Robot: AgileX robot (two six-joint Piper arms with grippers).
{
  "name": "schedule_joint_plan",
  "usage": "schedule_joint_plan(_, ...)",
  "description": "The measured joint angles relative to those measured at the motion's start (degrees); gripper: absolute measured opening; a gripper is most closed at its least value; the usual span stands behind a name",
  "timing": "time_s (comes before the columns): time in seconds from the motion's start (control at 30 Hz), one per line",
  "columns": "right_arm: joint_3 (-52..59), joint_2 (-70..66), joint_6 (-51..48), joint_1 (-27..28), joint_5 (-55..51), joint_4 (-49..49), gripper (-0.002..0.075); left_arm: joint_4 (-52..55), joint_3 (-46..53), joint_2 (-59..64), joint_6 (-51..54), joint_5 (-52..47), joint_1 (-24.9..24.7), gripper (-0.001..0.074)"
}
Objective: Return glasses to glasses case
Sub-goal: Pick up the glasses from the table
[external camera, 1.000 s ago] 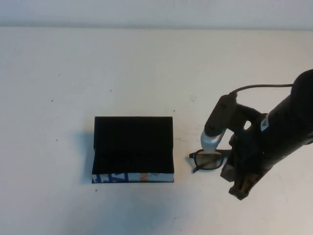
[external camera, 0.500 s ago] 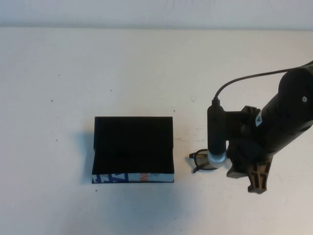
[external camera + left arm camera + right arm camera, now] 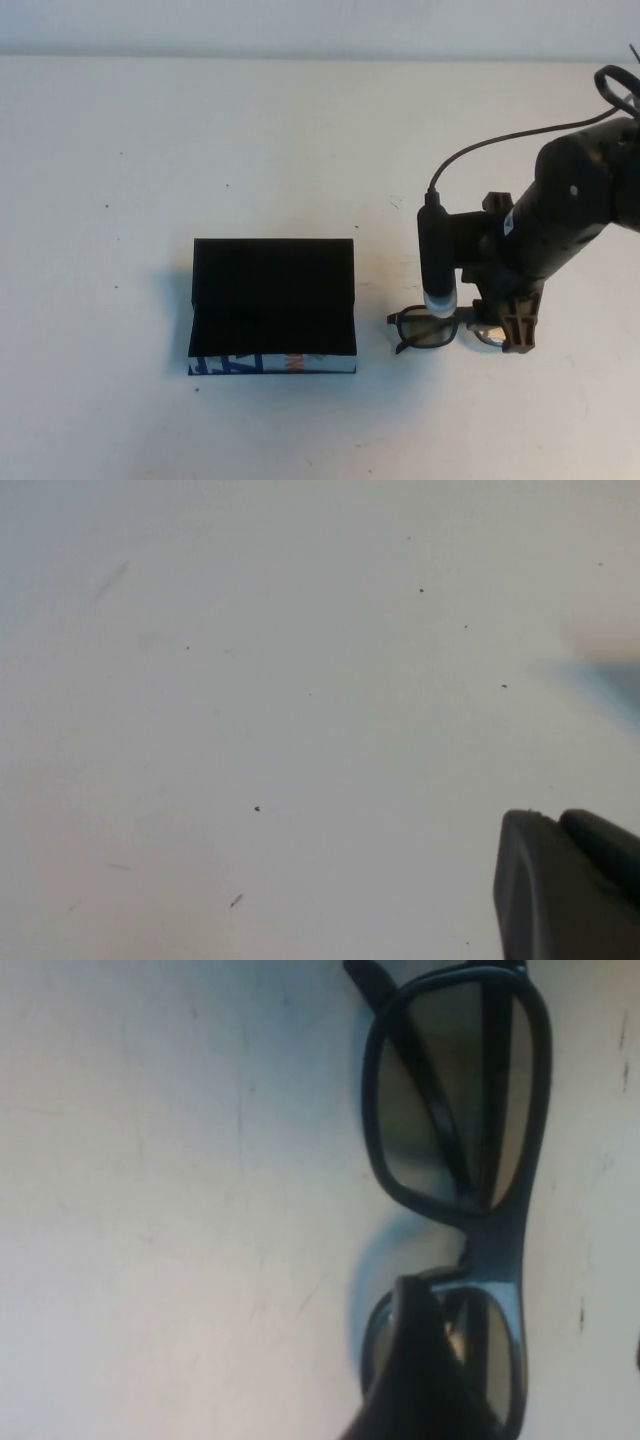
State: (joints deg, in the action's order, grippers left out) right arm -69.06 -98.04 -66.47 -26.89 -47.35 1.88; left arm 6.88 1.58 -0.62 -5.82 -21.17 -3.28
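Observation:
The glasses [image 3: 432, 328], dark-framed with greyish lenses, lie folded on the white table just right of the glasses case [image 3: 273, 305]. The case is black, its flap lid open, with its white front edge printed in blue and orange. My right gripper [image 3: 512, 332] is open and low over the right end of the glasses. In the right wrist view one finger [image 3: 415, 1370] lies over one lens of the glasses [image 3: 455, 1100], and the other finger barely shows at the picture's edge. My left gripper [image 3: 565, 880] is shut and empty over bare table, out of the high view.
The white table [image 3: 300, 150] runs back to a pale wall. The right arm's cable [image 3: 500, 140] loops above the wrist. Small dark specks dot the table surface.
The right arm has swung back and turned its wrist. Its gripper now sits over the right end of the glasses. The glasses and the case have not moved.

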Motion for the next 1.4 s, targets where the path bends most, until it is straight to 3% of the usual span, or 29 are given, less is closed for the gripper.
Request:
schedule_joint_plan(0.3, -5.0, -6.4, -1.9, 1.0, -0.8, 0.1, 0.04, 0.0, 0.0, 0.0, 0.0, 0.0, 0.0, -0.0001)
schedule_joint_plan(1.4, -5.3, -11.4, -4.9, 1.6, -1.8, -2.3, 0.0401, 0.0, 0.0, 0.0, 0.0, 0.0, 0.0, -0.0001)
